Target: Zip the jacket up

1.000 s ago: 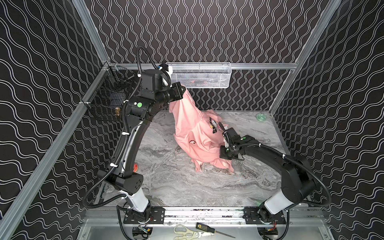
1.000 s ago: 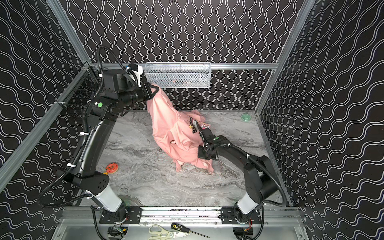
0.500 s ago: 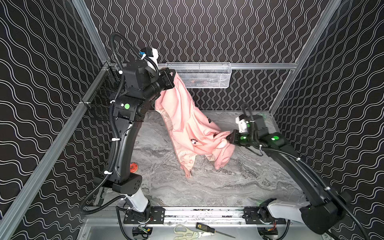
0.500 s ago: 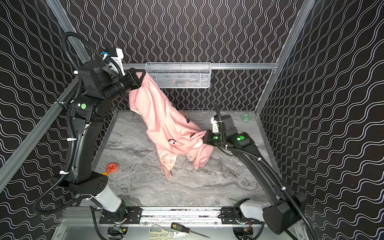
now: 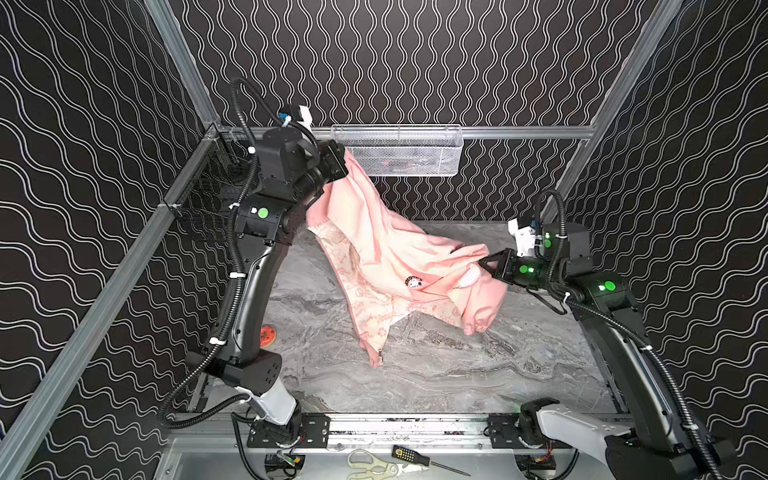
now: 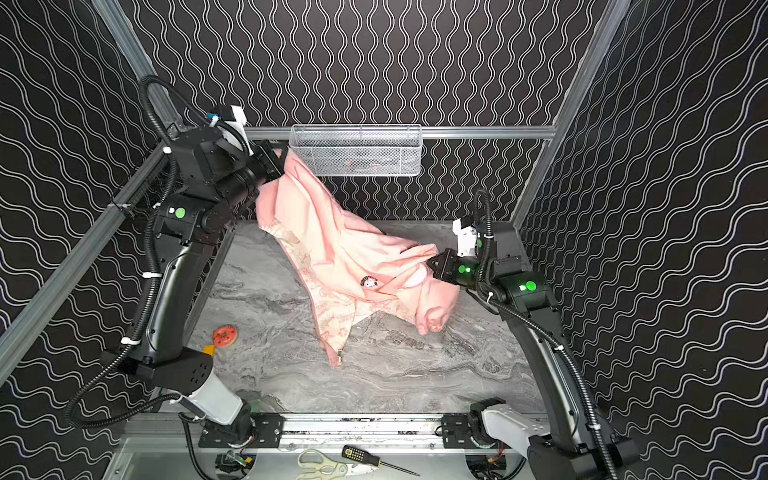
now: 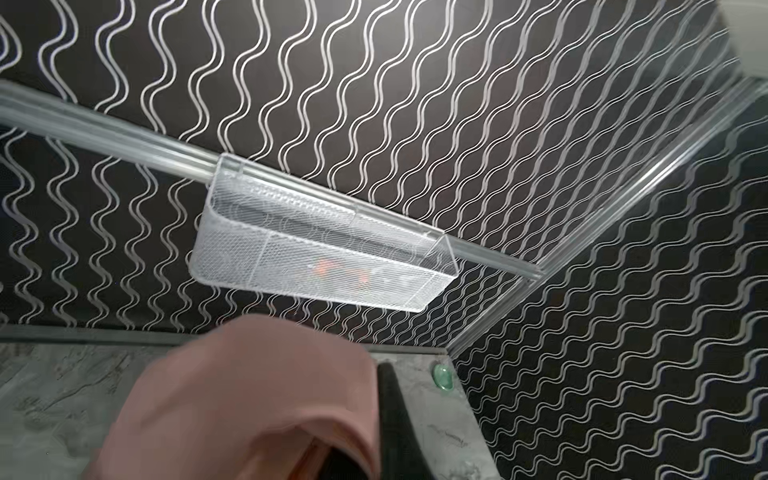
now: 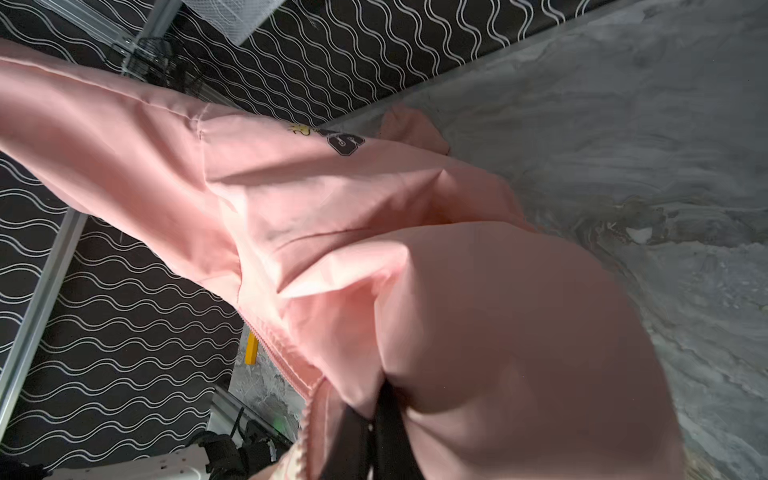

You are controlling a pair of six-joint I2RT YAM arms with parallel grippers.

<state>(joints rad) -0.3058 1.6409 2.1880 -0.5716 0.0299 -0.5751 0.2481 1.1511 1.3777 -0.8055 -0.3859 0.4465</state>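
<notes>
**Pink jacket strung between two arms, its zipper hanging undone**

In both top views, the jacket (image 5: 395, 249) hangs on a slant above the marble table (image 5: 478, 374). It runs from the left gripper (image 5: 341, 161), clamped on a corner high up beside the wire basket (image 5: 399, 151), down to the right gripper (image 5: 484, 264), pinched tight on fabric lower at the right. The front gapes and shows cream lining. The zipper pull (image 6: 340, 354) dangles at the lowest tip, at or just above the table, well apart from both grippers. The right gripper looks nearer and lower, so likely better placed to reach it.

The left wrist view gives only a blurred pink fold against one dark finger (image 7: 390, 415), with the basket beyond and no zipper.

Only the right wrist view shows zipper teeth (image 8: 274, 353), running towards its closed fingers (image 8: 388, 411).
</notes>
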